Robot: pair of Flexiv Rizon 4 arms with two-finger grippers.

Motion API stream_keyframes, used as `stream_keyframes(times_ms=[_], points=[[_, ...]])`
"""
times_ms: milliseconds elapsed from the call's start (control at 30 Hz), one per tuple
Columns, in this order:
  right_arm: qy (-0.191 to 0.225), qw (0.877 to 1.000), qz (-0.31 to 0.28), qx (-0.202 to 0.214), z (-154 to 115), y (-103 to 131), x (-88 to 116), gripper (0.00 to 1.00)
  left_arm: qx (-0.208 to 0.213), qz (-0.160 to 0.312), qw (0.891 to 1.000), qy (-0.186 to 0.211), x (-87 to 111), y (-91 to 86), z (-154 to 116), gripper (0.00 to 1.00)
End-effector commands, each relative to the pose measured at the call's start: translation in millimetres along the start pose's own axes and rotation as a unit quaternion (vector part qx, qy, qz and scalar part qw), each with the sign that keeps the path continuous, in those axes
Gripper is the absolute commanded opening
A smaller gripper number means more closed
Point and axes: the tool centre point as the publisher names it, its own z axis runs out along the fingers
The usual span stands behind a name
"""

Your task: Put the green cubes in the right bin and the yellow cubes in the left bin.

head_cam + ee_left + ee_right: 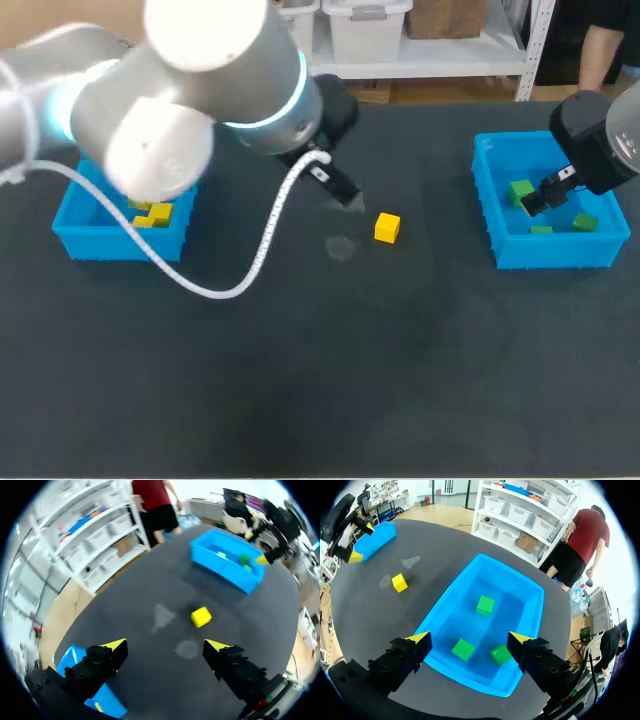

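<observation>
I see 3 green cubes [485, 605] in R bin [517, 597]; 1 yellow cube [387, 228] left on counter [320, 380]. Both jaws released, empty.

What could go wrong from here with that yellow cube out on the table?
The yellow cube lies ahead of the open left gripper, not between its fingers, so closing now could miss or nudge it. The left arm's white cable loops near the left bin and might snag it on the carry.
</observation>
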Motion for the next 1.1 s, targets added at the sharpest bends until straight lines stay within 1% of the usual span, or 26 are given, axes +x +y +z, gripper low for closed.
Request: stream_keyframes(times_ms=[33, 133, 267, 467, 667, 733, 867, 1100], points=[[-0.002, 1.0, 0.001, 0.003, 0.2, 1.0, 1.2, 1.0, 0.066, 0.044, 0.996, 0.051, -26.1, -10.5, 33.8, 1.0], [-0.002, 1.0, 0.001, 0.003, 0.2, 1.0, 1.2, 1.0, 0.084, 0.018, 0.994, 0.063, -33.4, -22.3, 43.8, 1.0], [-0.002, 1.0, 0.001, 0.003, 0.2, 1.0, 1.2, 1.0, 0.078, 0.015, 0.993, 0.082, -38.7, -35.8, 57.8, 1.0], [-0.002, 1.0, 0.001, 0.003, 0.2, 1.0, 1.2, 1.0, 0.071, -0.009, 0.991, 0.113, -44.0, -43.2, 78.8, 1.0], [-0.002, 1.0, 0.001, 0.003, 0.2, 1.0, 1.2, 1.0, 0.054, 0.001, 0.99, 0.131, -42.1, -52.0, 87.0, 1.0], [-0.002, 1.0, 0.001, 0.003, 0.2, 1.0, 1.2, 1.0, 0.029, 0.015, 0.991, 0.133, -39.9, -53.8, 89.2, 1.0], [-0.002, 1.0, 0.001, 0.003, 0.2, 1.0, 1.2, 1.0, 0.012, 0.024, 0.989, 0.142, -35.0, -57.4, 95.5, 1.0], [-0.002, 1.0, 0.001, 0.003, 0.2, 1.0, 1.2, 1.0, 0.009, 0.018, 0.987, 0.156, -27.2, -57.9, 104.4, 1.0]])
